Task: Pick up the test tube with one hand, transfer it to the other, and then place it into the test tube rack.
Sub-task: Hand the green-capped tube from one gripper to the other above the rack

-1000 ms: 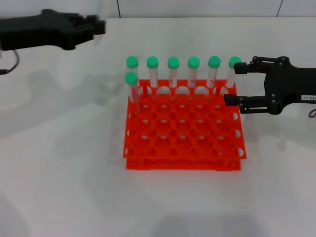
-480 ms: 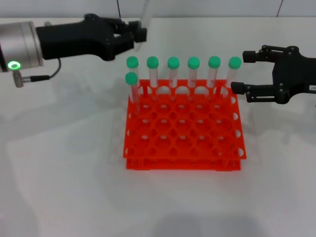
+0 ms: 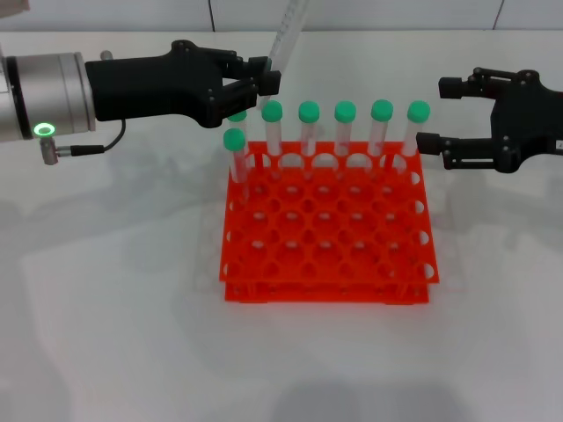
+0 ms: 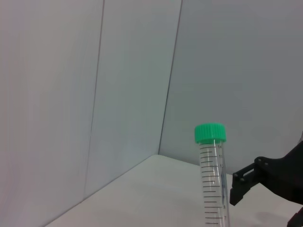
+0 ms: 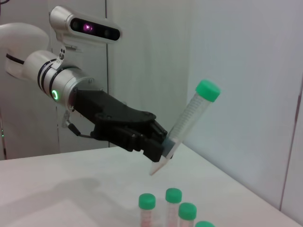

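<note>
My left gripper [image 3: 267, 77] is shut on the lower end of the test tube [image 3: 287, 37], a clear tube held tilted above the rack's back left corner. In the right wrist view the left gripper [image 5: 160, 145] grips that test tube [image 5: 188, 121] near its tapered tip, green cap uppermost. The left wrist view shows the capped test tube [image 4: 211, 179] from close by. My right gripper [image 3: 434, 113] is open, with nothing in it, just right of the rack's back right corner. The orange-red test tube rack [image 3: 327, 236] sits mid-table.
Several green-capped tubes [image 3: 344, 132] stand along the rack's back row, and one more tube [image 3: 235, 158] stands in the second row at the left. The rack's other holes hold nothing. White tabletop surrounds the rack, and a grey wall stands behind it.
My left arm has swung right and forward with the tube, from the far left corner to above the rack's back left. My right gripper has drawn back to the right, off the rack.
</note>
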Motion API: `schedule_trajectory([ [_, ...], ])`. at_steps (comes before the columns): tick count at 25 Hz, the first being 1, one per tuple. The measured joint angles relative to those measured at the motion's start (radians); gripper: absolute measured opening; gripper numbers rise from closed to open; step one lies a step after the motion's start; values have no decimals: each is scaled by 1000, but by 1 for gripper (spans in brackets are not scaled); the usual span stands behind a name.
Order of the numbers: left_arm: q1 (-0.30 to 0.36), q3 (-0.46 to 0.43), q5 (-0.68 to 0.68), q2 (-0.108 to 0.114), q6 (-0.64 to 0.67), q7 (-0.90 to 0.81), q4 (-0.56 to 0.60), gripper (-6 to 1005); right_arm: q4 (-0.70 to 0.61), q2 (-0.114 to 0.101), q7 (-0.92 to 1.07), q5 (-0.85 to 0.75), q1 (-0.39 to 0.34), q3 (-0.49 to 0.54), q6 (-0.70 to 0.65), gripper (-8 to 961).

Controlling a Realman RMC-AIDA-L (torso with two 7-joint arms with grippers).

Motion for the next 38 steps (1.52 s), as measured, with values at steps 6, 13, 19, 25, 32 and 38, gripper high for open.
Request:
schedule_trajectory([
  [6, -30, 1, 5, 4, -2, 44, -60, 194, -32, 2, 3, 5, -4, 17, -2, 793],
  [13, -37, 25, 11, 3, -3, 72, -77, 194, -52, 3, 10, 30, -4, 18, -6, 787],
  [19, -31, 44, 11, -1, -13, 75, -80, 194, -52, 2, 21, 33, 12, 17, -5, 777],
  [25, -31, 54, 12, -1, -15, 76, -88, 194, -53, 3, 25, 33, 27, 16, -5, 768],
  [32, -35, 56, 12, 1, -24, 76, -95, 194, -54, 5, 25, 47, 29, 17, -4, 757],
  [38, -37, 66, 12, 2, -24, 76, -96, 194, -54, 5, 25, 73, 35, 11, -3, 747],
])
